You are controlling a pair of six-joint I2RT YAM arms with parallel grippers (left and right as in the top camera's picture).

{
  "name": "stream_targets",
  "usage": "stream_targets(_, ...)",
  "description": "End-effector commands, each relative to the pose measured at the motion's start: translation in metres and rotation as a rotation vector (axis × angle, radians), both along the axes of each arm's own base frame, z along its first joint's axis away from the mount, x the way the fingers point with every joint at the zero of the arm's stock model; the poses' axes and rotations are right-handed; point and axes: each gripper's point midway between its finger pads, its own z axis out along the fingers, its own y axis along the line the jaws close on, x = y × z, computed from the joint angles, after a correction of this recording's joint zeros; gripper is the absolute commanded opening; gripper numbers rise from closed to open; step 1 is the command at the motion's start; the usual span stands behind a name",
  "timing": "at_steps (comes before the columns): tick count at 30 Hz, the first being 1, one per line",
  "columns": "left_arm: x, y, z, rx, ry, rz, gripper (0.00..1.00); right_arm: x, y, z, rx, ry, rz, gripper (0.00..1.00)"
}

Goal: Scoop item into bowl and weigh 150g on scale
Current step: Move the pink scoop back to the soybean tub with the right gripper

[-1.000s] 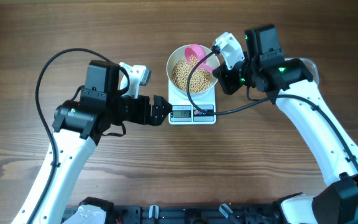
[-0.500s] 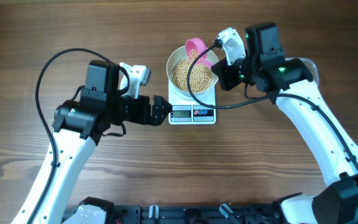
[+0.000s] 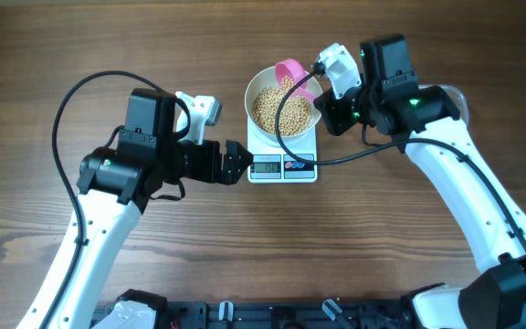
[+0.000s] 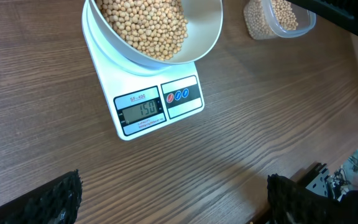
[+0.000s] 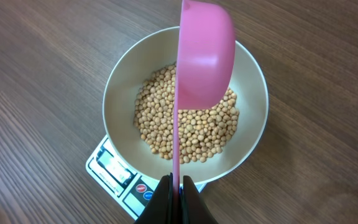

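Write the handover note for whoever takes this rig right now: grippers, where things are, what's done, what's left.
Left gripper: open, empty, beside the scale's front.
Right gripper: shut on the pink scoop's handle, with the scoop held over the bowl.
The bowl sits on the scale with the beans heaped inside. The clear tub of spare beans stands on the table to the right of the scale.
Done: the display reads 150.
Left: probably just draw the scoop away without dropping more beans, then set it down.
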Motion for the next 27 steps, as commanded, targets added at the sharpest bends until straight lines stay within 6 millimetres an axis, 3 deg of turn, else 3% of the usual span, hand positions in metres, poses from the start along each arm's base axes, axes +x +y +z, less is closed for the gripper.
stream_targets(1,0.005,0.001,0.008,-0.003,-0.025,0.008,1.00,0.003,-0.002,0.014,0.020,-0.021,-0.041,0.04)
stream_targets(5,0.005,0.001,0.008,-0.003,-0.024,0.008,1.00,-0.001,0.012,0.025,0.148,0.012,-0.004,0.04)
stream_targets(9,0.005,0.001,0.008,-0.003,-0.024,0.008,1.00,0.008,-0.012,0.034,0.281,0.076,-0.085,0.04)
stream_targets(18,0.005,0.001,0.008,-0.003,-0.024,0.008,1.00,0.018,-0.104,0.074,0.647,0.157,-0.237,0.04)
stream_targets(23,0.005,0.001,0.008,-0.003,-0.025,0.008,1.00,0.015,-0.166,0.073,0.645,0.123,-0.387,0.04)
stream_targets(27,0.005,0.001,0.008,-0.003,-0.025,0.008,1.00,-0.007,-0.223,0.054,0.537,0.144,-0.579,0.04)
